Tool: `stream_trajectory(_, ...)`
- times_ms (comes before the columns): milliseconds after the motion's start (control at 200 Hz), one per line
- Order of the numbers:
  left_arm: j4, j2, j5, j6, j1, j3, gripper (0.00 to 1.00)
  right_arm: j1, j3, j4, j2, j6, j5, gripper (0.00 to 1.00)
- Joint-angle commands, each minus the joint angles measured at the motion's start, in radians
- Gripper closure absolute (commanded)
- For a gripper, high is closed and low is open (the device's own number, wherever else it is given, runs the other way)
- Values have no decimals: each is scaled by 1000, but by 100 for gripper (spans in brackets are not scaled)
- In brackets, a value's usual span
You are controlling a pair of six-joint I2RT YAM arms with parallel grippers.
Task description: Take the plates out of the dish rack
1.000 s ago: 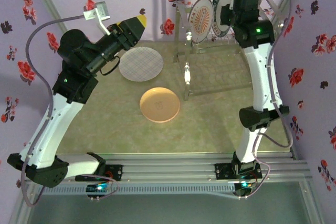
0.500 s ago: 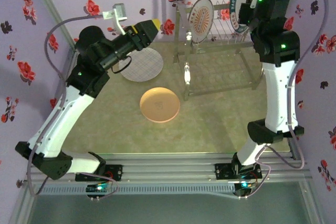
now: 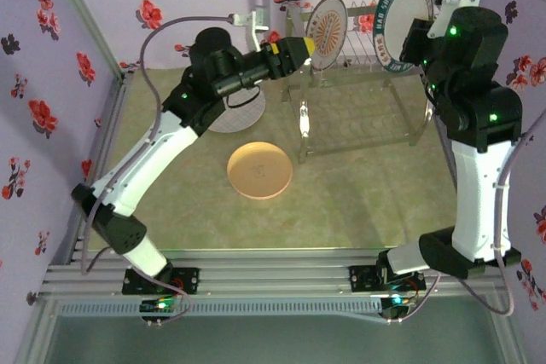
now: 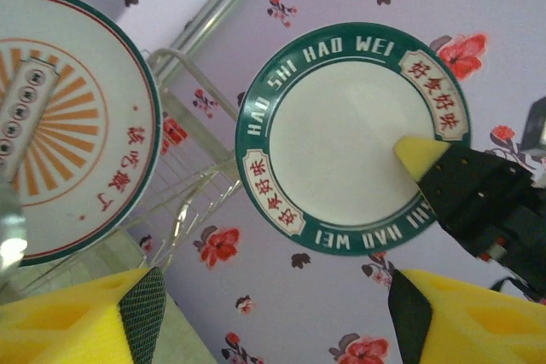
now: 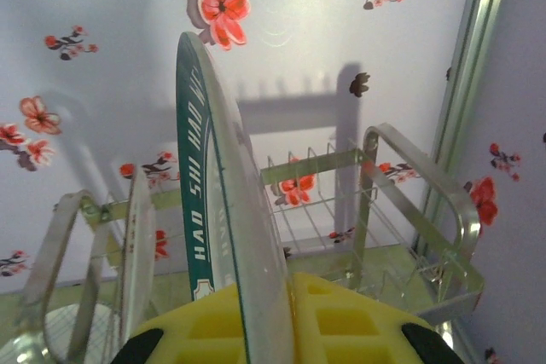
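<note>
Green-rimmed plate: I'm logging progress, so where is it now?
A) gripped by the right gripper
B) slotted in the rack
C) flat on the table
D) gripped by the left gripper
A: the right gripper is shut on the green-rimmed plate's edge, holding it upright.

1. An olive-green, mat-covered table top point(image 3: 358, 202) is being used as the only supporting surface.
2. A round, salmon-pink plate point(image 3: 259, 170) is being carried flat on the mat, left of centre.
3. A round white plate with a grey grid pattern point(image 3: 243, 112) is being supported flat farther back, close to the salmon-pink plate but apart from it, and is being partly hidden by the left arm.
4. A tall chrome wire-and-tube dish rack point(image 3: 358, 72) is being borne on its legs at the back right, beside both plates.
</note>
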Motion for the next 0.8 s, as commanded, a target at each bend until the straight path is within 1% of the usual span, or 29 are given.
stream_trajectory(0, 4, 72, 65, -30, -30, 100, 28, -2, -46, 78, -65, 89, -72, 100)
stream_trajectory(170, -44, 179, 91, -46, -55, 219, 28, -2, -96, 94, -124, 177, -162, 100)
stream_trajectory(330, -26, 217, 94, -72, -59, 240, 28, -4, -140, 124, -161, 258, -235, 100)
stream_trajectory(490, 18, 232, 103, -100, -59, 239, 29, -8, -158, 148, -163, 317, -317, 100)
stream_trajectory(640, 41, 232, 103, -116, -59, 234, 33, -27, -180, 180, -153, 372, -395, 100)
stream_trajectory(795, 54, 219, 101, -123, -59, 215, 45, -49, -208, 218, -147, 424, -463, 100)
